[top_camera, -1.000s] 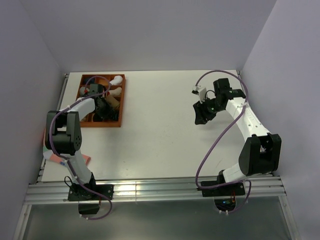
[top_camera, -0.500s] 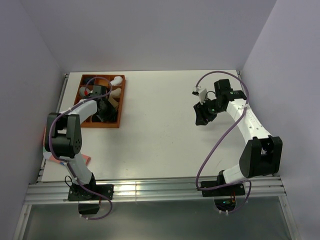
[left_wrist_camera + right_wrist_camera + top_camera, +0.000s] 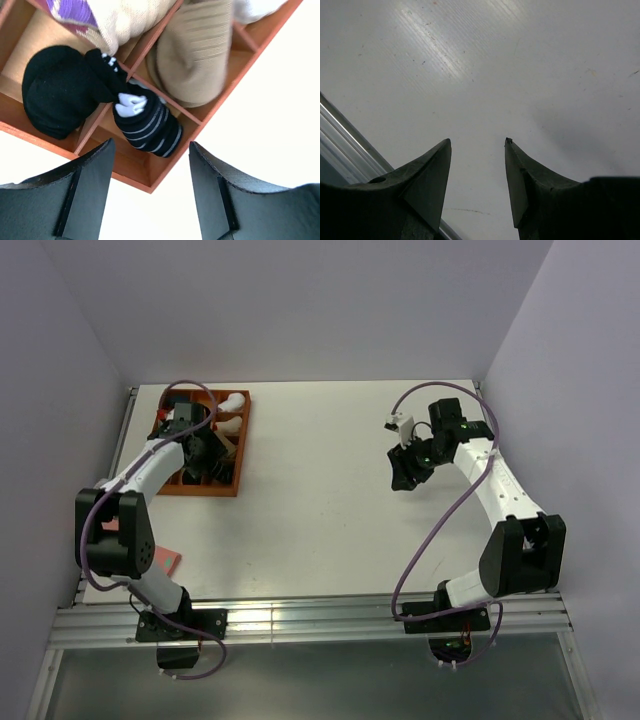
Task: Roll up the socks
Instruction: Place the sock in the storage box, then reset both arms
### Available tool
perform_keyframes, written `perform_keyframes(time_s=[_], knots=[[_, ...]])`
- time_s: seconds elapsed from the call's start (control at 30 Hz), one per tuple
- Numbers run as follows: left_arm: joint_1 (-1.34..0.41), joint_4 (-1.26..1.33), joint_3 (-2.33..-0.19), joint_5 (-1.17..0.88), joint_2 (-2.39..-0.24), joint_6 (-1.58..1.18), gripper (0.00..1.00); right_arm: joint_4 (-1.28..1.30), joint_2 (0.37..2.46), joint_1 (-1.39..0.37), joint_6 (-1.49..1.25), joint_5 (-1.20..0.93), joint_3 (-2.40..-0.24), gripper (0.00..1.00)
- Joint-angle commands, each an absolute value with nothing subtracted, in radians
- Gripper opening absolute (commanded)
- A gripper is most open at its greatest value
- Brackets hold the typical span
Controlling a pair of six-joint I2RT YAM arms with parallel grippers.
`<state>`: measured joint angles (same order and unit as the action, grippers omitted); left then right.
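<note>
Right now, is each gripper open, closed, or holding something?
Left gripper: open, holding nothing, over the striped sock.
Right gripper: open, holding nothing, over the table.

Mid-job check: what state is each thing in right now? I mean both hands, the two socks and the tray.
left hand: open, empty, above the tray.
right hand: open, empty, above the table.
striped black sock: rolled, lying in a tray compartment.
tan sock: bundled, in the neighbouring compartment.
tray: flat on the table, sock bundles in its compartments.
</note>
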<state>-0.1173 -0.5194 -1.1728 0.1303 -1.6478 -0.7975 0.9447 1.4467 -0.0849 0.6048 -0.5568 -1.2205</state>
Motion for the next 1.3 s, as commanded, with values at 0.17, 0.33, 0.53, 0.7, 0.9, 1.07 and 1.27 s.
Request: perform_keyframes(time_s=[0.17,0.33,0.53,0.7,0.9,1.07,1.27], knots=[[-0.196,-0.552,-1.233,0.187,-1.413,-0.779,0.67,0.85,1.292,-0.071,0.562,-0.584,-1.201,0.58],[-0.411,-0.532,-1.247,0.248,-1.298,-0.729,0.69,0.775,1.189,-0.064,0.47,-0.604,-1.166,0.63],[-0.711,-0.472,-1.193,0.351,-1.178,-0.738,0.69,0.746,1.091,-0.061,0.394,-0.61,-1.147,0.72],[-0.902,-0.358,-1.117,0.359,-1.169,-0.781,0.69,0.707,0.996,-0.061,0.344,-0.603,-1.082,1.0],[-1.031,-0.262,-1.095,0.374,-1.219,-0.795,0.69,0.638,0.874,-0.061,0.29,-0.54,-1.017,1.0],[-1.054,-0.236,-1.088,0.364,-1.226,-0.793,0.69,0.663,0.867,-0.061,0.278,-0.519,-1.014,1.0],[-1.055,-0.236,-1.092,0.353,-1.233,-0.793,0.69,0.64,0.838,-0.061,0.255,-0.528,-0.986,1.0]])
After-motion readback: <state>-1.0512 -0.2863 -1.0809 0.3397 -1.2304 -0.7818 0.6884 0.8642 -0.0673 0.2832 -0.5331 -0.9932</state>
